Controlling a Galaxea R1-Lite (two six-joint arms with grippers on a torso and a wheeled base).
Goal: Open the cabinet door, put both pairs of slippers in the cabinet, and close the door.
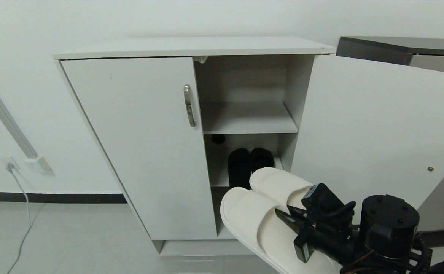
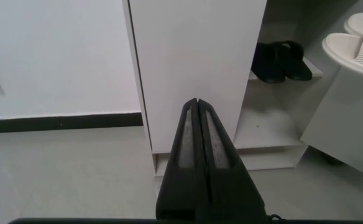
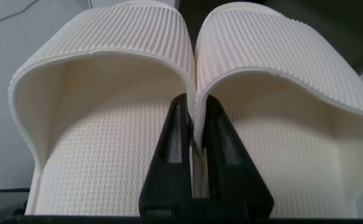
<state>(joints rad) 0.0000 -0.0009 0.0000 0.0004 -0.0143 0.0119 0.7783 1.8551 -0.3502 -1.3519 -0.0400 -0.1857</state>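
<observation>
Right gripper [image 3: 194,106] is pinching the white slippers [image 1: 256,217] where their inner edges meet. They're side by side, toes toward the cabinet [image 1: 191,45], held up just in front of its open right half. Right door [image 1: 370,129] is swung wide open, left door [image 1: 138,144] is shut. Black slippers [image 1: 249,164] already sit inside on the middle shelf. Left gripper [image 2: 197,106] hangs low facing the cabinet, jaws pressed together on nothing.
</observation>
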